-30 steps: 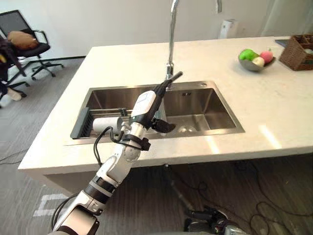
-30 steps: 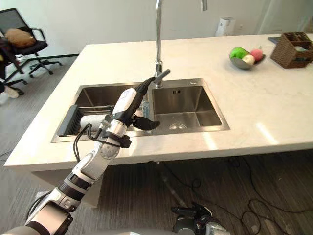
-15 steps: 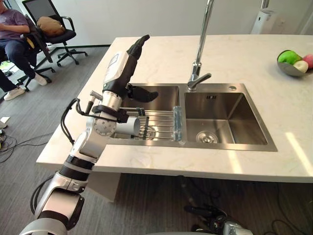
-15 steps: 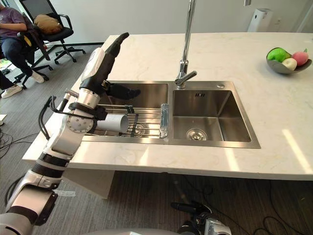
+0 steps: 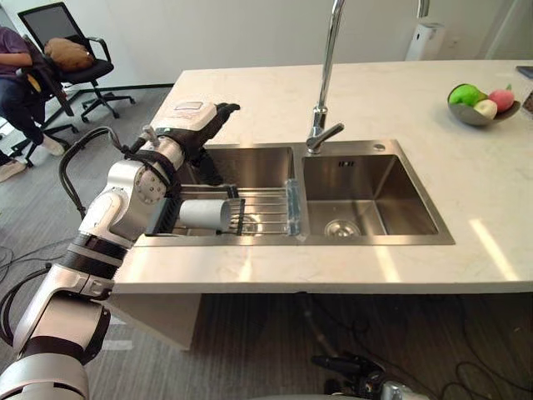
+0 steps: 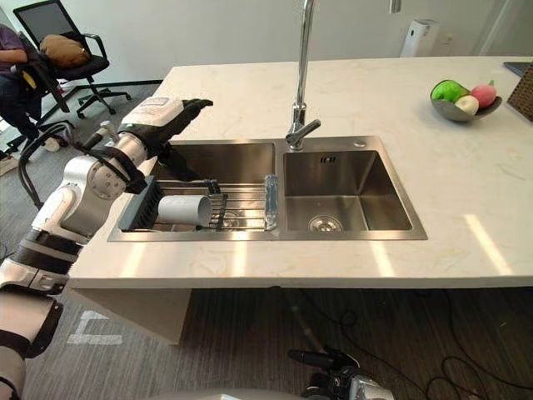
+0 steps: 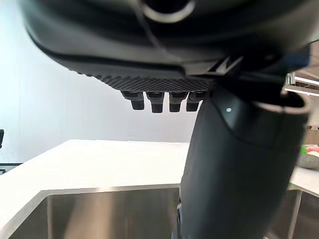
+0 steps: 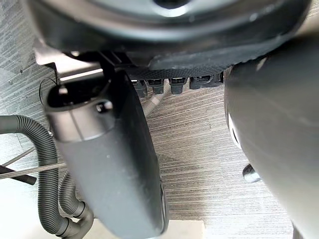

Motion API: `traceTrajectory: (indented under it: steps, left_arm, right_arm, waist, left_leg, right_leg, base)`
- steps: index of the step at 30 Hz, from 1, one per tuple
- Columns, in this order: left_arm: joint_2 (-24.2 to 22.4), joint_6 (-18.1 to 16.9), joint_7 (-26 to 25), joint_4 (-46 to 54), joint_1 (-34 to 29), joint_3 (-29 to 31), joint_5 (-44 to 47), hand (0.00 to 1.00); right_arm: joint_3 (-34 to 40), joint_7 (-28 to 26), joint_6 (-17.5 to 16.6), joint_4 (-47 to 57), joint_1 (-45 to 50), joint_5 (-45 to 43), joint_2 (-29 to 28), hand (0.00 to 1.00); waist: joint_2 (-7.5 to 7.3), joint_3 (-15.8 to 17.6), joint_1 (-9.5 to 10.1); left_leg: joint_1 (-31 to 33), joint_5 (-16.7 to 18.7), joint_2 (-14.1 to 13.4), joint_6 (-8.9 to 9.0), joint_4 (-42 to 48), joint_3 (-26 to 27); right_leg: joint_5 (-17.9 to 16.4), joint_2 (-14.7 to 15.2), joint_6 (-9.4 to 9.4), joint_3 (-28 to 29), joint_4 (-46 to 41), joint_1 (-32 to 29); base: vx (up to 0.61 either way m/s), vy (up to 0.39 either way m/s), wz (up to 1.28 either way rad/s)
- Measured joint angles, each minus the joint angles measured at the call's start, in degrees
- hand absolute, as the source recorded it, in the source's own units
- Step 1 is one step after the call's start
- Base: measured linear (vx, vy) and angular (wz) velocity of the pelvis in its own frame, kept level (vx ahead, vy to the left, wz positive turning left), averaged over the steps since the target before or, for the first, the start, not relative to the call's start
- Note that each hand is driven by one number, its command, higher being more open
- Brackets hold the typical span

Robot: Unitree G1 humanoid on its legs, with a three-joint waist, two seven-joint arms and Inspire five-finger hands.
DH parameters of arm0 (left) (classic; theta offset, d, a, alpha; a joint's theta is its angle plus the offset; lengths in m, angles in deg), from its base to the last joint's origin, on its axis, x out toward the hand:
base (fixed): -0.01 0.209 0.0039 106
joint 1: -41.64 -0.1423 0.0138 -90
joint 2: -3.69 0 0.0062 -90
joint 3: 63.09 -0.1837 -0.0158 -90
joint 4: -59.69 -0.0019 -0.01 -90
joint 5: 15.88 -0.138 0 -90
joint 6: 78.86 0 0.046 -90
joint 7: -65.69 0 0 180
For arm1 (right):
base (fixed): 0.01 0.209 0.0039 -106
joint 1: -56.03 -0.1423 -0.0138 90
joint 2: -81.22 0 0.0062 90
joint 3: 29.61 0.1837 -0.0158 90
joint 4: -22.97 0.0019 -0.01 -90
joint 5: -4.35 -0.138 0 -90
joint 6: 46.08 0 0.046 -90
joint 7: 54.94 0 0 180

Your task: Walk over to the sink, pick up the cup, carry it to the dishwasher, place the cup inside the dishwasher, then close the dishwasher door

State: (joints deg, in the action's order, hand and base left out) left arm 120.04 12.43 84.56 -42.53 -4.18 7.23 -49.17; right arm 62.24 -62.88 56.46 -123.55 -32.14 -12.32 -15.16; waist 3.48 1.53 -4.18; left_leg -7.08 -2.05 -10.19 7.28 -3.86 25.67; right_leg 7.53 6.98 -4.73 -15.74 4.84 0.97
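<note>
A pale cup [image 5: 204,214] lies on its side on a wire rack [image 5: 265,208] across the left basin of the steel sink [image 5: 379,241], its mouth toward the rack. My left hand [image 5: 196,122] hovers open and level above the sink's left rear corner, behind and above the cup, apart from it. In the left wrist view its thumb [image 7: 239,164] and straight fingers [image 7: 159,102] point over the basin toward the countertop. My right hand [image 8: 109,164] hangs open over the grey floor, holding nothing.
A tall faucet [image 5: 322,83] rises behind the divider between the basins. A bowl of fruit [image 5: 478,103] sits on the white counter [image 5: 466,183] at far right. An office chair [image 5: 65,58] and a seated person [image 5: 12,79] are beyond the counter's left end.
The camera has shifted. My left hand has dropped from an upright raised pose to level over the sink's left rear corner. The cup has stayed on the rack.
</note>
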Motion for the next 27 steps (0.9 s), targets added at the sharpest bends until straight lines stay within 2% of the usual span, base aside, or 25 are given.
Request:
traceTrajectory:
  steps: [6, 12, 19, 27]
  left_arm:
    - [0.0, -0.6, 3.8, -4.2, 0.1, -1.0, 0.1, 1.00]
    - [0.0, -1.7, 5.6, -8.8, 0.0, -1.0, -0.1, 1.00]
    - [-0.1, -3.1, 6.6, -13.0, -0.9, -1.0, -2.8, 1.00]
    - [-0.3, -5.0, 6.6, -14.2, -6.0, -1.0, -4.9, 1.00]
  right_arm:
    - [-0.1, -0.8, -0.1, 0.0, 0.2, 0.0, -0.2, 1.00]
    - [-0.1, -0.9, 0.3, 0.0, 0.4, 0.1, -0.6, 1.00]
    - [-0.1, -0.8, 0.8, 0.0, 0.5, 0.1, -0.5, 1.00]
    - [0.0, -0.7, 1.2, 0.0, 0.5, 0.1, -0.4, 1.00]
  waist:
    - [-0.86, -0.5, -1.16]
    - [-1.57, -0.9, -1.21]
    - [-1.59, -0.9, -1.25]
    - [-1.59, -0.8, -1.25]
  left_leg:
    - [0.0, 0.0, 0.1, 0.00, -0.1, 0.2]
    - [-0.2, 0.0, 0.2, 0.00, -0.1, 0.8]
    - [-1.1, 0.0, 0.6, 0.00, -0.5, 0.8]
    - [-1.1, 0.0, 0.8, -0.01, -0.9, 0.6]
  right_leg:
    - [0.1, 0.0, -0.02, 0.2, 0.0, -0.2]
    - [0.5, 0.0, 0.02, 0.9, 0.1, -0.5]
    - [0.7, 0.3, -0.06, 0.7, 0.4, 0.0]
    - [0.8, 0.5, -0.21, 0.1, 0.4, -0.1]
  base:
    - [-0.01, -0.004, -0.01]
    - [-0.03, -0.013, -0.06]
    - [-0.04, -0.011, -0.02]
    - [-0.01, -0.003, 0.01]
